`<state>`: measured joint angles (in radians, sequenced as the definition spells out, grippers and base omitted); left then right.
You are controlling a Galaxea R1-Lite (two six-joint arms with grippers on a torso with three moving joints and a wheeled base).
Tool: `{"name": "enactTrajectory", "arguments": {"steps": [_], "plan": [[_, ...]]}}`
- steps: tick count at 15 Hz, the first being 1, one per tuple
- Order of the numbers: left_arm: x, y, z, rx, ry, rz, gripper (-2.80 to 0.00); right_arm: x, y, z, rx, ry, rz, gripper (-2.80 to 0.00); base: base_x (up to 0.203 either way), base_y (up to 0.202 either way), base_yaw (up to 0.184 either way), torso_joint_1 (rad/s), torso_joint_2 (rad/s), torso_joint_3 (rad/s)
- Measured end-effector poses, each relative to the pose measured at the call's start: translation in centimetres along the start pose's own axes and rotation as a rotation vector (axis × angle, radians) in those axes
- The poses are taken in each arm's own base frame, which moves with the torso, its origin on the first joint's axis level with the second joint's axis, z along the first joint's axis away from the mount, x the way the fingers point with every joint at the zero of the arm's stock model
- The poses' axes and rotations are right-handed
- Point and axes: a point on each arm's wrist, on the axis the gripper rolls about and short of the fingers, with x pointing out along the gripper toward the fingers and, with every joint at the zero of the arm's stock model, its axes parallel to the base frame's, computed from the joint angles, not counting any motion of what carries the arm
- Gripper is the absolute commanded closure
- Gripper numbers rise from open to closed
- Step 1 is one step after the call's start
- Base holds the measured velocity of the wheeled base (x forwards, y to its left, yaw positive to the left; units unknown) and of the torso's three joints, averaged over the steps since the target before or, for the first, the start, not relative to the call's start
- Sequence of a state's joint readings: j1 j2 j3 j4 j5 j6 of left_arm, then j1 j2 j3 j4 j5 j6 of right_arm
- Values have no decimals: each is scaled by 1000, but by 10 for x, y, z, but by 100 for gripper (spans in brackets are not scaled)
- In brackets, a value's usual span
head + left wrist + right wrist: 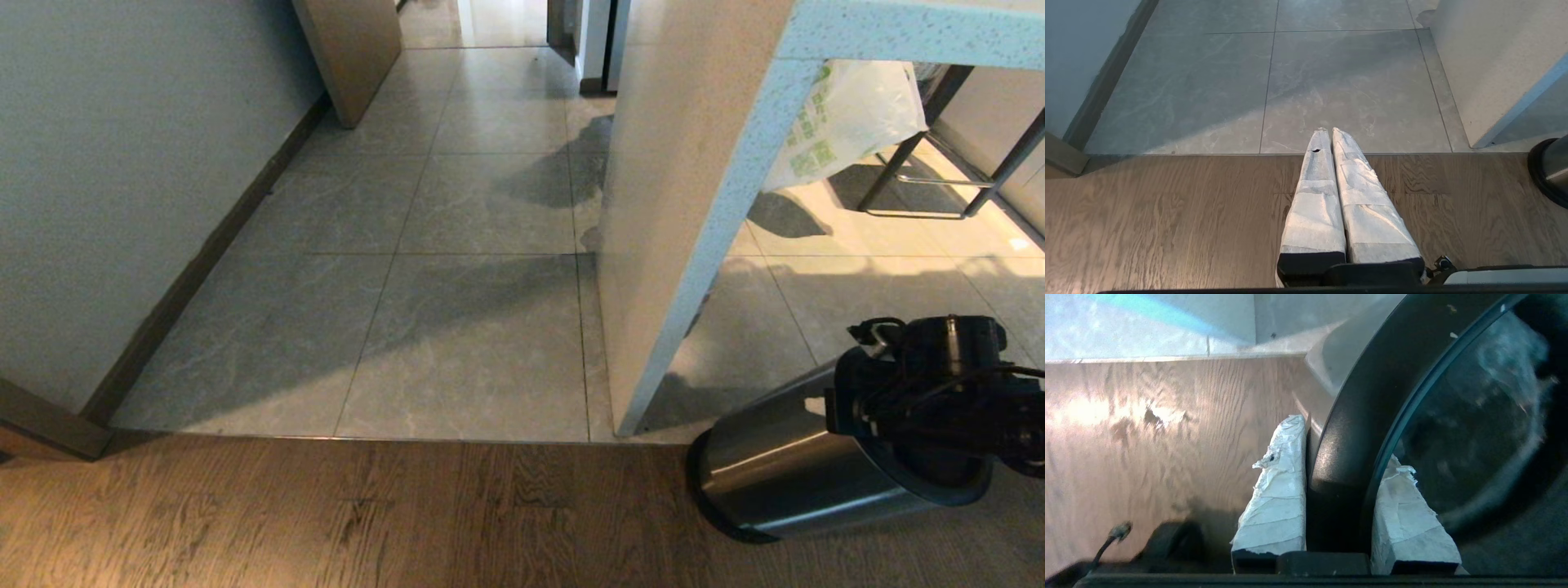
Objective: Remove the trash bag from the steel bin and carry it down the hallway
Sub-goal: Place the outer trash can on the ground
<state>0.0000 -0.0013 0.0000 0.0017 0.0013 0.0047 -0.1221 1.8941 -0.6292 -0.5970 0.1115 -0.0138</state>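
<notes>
The steel bin (pixel 784 465) stands on the wood floor at the lower right, leaning with its mouth toward my right arm. My right gripper (pixel 1347 445) is shut on its black rim ring (pixel 1355 416), one finger outside the bin and one inside. Thin crinkly clear film, the trash bag (pixel 1498 416), shows faintly in the dark inside. In the head view the black wrist (pixel 922 392) hides the fingers. My left gripper (pixel 1329 131) is shut and empty, held low over the wood floor; the bin's edge (pixel 1549 171) is off to its right. The hallway (pixel 482 204) of grey tiles runs ahead.
A pale stone counter end panel (pixel 678 204) stands just behind the bin. A white bag with green print (pixel 841 122) hangs under the counter, beside dark metal stool legs (pixel 922 163). A grey wall with dark baseboard (pixel 204 253) bounds the left.
</notes>
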Motion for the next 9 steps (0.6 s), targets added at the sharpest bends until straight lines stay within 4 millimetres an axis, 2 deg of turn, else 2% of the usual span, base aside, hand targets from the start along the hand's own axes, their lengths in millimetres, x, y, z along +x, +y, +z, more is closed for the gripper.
{"name": "enactTrajectory", "arguments": {"steps": [5,9], "plan": [[0,0,0,-1,0,0,0,-41,4,-2,-1,-34,-2,0,0,0,0,0,0,0],[0,0,0,0,0,0,0,-68,7,6,-8,-107,-8,0,0,0,0,0,0,0]]}}
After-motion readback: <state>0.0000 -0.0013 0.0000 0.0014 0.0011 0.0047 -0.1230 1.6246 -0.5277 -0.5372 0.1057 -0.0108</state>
